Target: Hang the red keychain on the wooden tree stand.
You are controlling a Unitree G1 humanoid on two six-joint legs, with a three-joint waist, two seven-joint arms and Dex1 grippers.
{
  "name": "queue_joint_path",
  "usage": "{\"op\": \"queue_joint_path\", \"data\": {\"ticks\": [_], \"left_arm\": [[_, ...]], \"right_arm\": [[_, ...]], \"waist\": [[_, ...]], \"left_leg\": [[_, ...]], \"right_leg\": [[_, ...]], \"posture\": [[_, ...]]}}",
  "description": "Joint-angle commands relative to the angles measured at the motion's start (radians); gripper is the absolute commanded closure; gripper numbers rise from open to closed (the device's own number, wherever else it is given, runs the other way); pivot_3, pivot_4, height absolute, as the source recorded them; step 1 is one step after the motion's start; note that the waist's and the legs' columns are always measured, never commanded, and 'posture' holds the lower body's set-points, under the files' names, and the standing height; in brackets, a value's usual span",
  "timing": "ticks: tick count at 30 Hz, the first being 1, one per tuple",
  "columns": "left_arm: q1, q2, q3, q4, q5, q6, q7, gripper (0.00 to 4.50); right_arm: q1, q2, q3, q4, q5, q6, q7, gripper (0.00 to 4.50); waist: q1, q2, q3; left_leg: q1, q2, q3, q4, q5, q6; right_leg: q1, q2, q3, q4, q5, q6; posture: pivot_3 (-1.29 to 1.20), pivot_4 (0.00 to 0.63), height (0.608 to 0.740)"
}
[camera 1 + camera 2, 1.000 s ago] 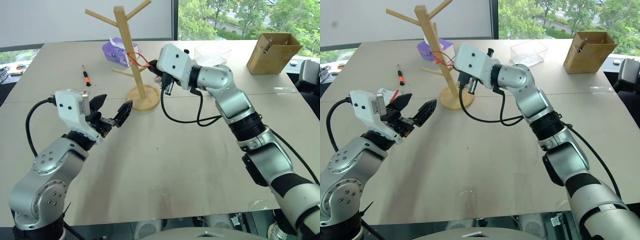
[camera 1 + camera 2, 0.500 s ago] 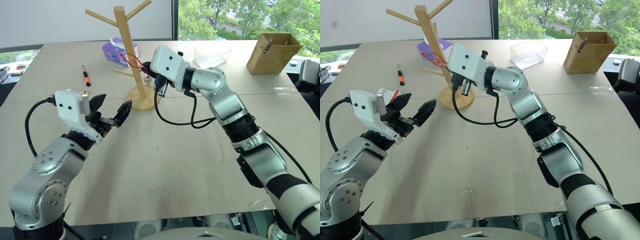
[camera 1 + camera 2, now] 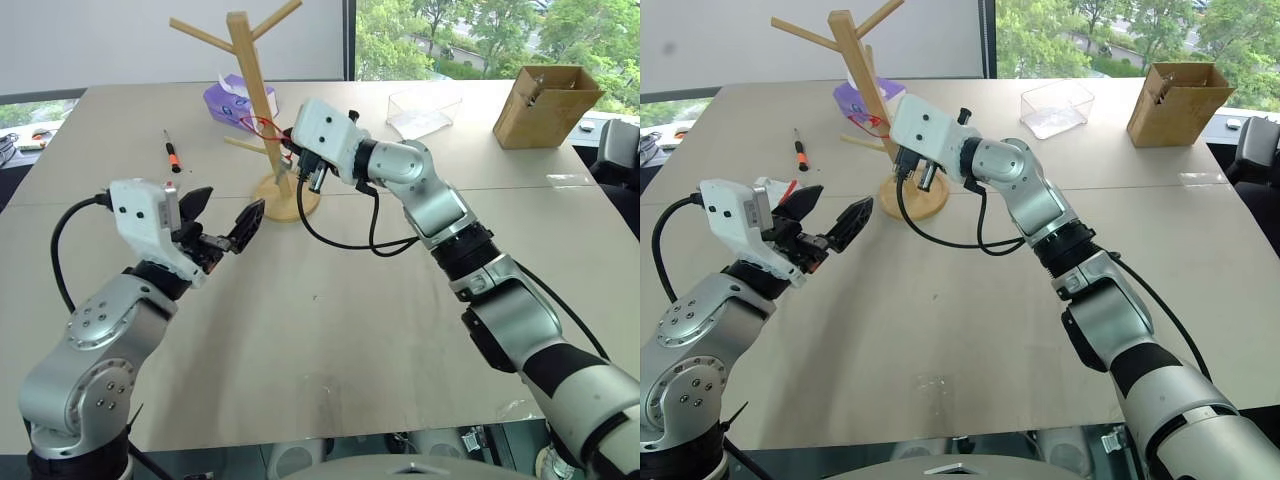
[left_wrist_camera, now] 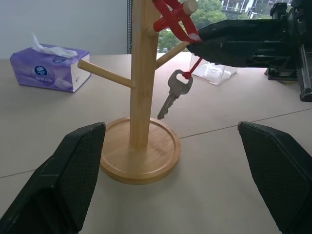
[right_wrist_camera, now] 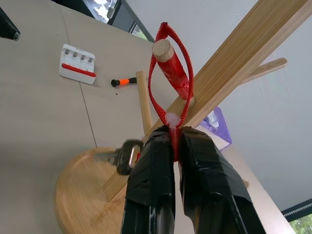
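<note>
Bare table [image 3: 330,300] between both tools

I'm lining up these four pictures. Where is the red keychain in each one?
Left eye view: red keychain beside the post, upper centre-left.
Right eye view: upper left.
Left wrist view: looped over a peg, key hanging below.
Right wrist view: centre, over a peg tip.
Shared landmark: wooden tree stand.
</note>
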Motion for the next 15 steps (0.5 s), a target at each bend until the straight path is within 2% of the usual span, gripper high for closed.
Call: {"op": "queue_joint_path", "data": {"ticks": [1, 4, 5, 7, 13, 15], "left_arm": [[-0.011, -0.001, 0.003, -0.026, 0.010, -0.024, -0.001, 0.00], [-0.012, -0.001, 0.000, -0.023, 0.013, -0.025, -0.001, 0.00], [-0.011, -0.002, 0.001, -0.024, 0.013, -0.025, -0.002, 0.00], [-0.012, -0.003, -0.003, -0.021, 0.018, -0.026, -0.002, 0.00], [-0.040, -0.024, -0.047, 0.008, 0.074, -0.036, 0.018, 0.00], [-0.063, -0.052, -0.061, 0.036, 0.122, -0.054, 0.054, 0.00]], "right_arm": [[-0.047, 0.017, -0.035, 0.009, 0.000, -0.028, -0.033, 4.42], [-0.059, 0.022, -0.042, 0.036, 0.005, -0.029, -0.044, 4.42], [-0.061, 0.025, -0.047, 0.042, 0.009, -0.025, -0.046, 3.71], [-0.061, 0.028, -0.057, 0.049, 0.020, -0.024, -0.045, 3.06], [0.018, -0.005, -0.107, -0.030, 0.076, 0.007, -0.006, 0.12], [0.081, -0.039, -0.140, -0.089, 0.103, 0.022, -0.002, 0.04]], "waist": [[0.000, 0.000, 0.000], [-0.001, 0.000, 0.000], [-0.001, 0.000, 0.000], [0.000, 0.000, 0.000], [0.003, 0.000, 0.000], [0.007, 0.000, 0.000]], "left_leg": [[0.000, 0.000, 0.000, 0.000, 0.000, 0.000], [0.000, 0.000, 0.000, 0.000, 0.000, 0.000], [0.000, 0.000, 0.000, 0.000, 0.000, 0.000], [0.000, 0.000, 0.000, 0.000, 0.000, 0.000], [0.000, 0.000, 0.000, 0.000, 0.000, 0.000], [0.000, 0.000, 0.000, 0.000, 0.000, 0.000]], "right_leg": [[0.000, 0.000, 0.000, 0.000, 0.000, 0.000], [0.000, 0.000, 0.000, 0.000, 0.000, 0.000], [0.000, 0.000, 0.000, 0.000, 0.000, 0.000], [0.000, 0.000, 0.000, 0.000, 0.000, 0.000], [0.000, 0.000, 0.000, 0.000, 0.000, 0.000], [0.000, -0.001, -0.001, 0.000, 0.000, 0.000]], "posture": [[0.00, 0.150, 0.740], [0.00, 0.150, 0.740], [0.00, 0.150, 0.740], [0.00, 0.150, 0.740], [0.00, 0.150, 0.740], [0.00, 0.150, 0.740]]}}
